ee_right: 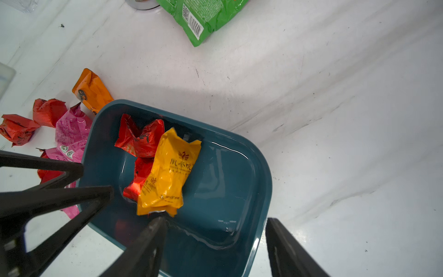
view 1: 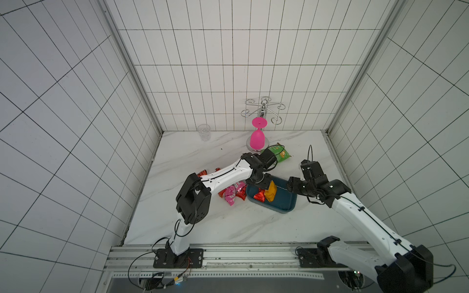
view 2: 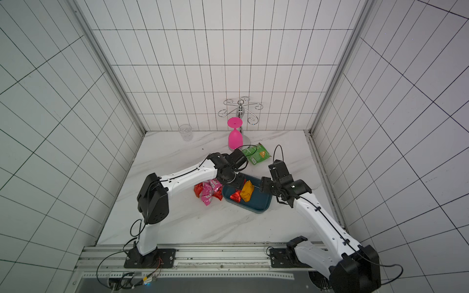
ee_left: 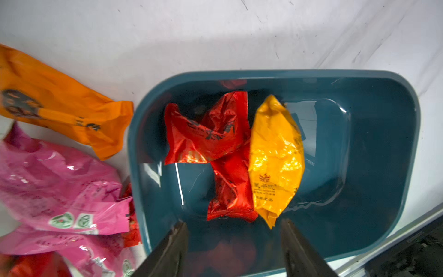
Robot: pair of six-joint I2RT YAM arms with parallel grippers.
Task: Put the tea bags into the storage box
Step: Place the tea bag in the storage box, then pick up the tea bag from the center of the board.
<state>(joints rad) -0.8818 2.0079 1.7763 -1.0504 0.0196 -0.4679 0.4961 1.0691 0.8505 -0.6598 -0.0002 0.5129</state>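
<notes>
The teal storage box (view 1: 285,201) (view 2: 258,203) lies right of the table's middle. In it are a yellow tea bag (ee_left: 275,158) (ee_right: 167,172) and two red tea bags (ee_left: 208,134), one partly under the others. More tea bags, pink (view 1: 231,195) (ee_left: 60,182), orange (ee_right: 92,91) and red (ee_right: 19,129), lie piled on the table against the box's left end. My left gripper (ee_left: 233,224) (view 1: 264,184) hangs open over the box's left end, with nothing between its fingers. My right gripper (ee_right: 215,220) (view 1: 291,186) is open astride the box's right wall.
A green snack packet (view 1: 279,153) lies behind the box. An upturned pink goblet (view 1: 257,139) hangs on a chrome rack (view 1: 264,109) at the back wall. A clear glass (view 1: 203,132) stands at the back left. Tiled walls close three sides.
</notes>
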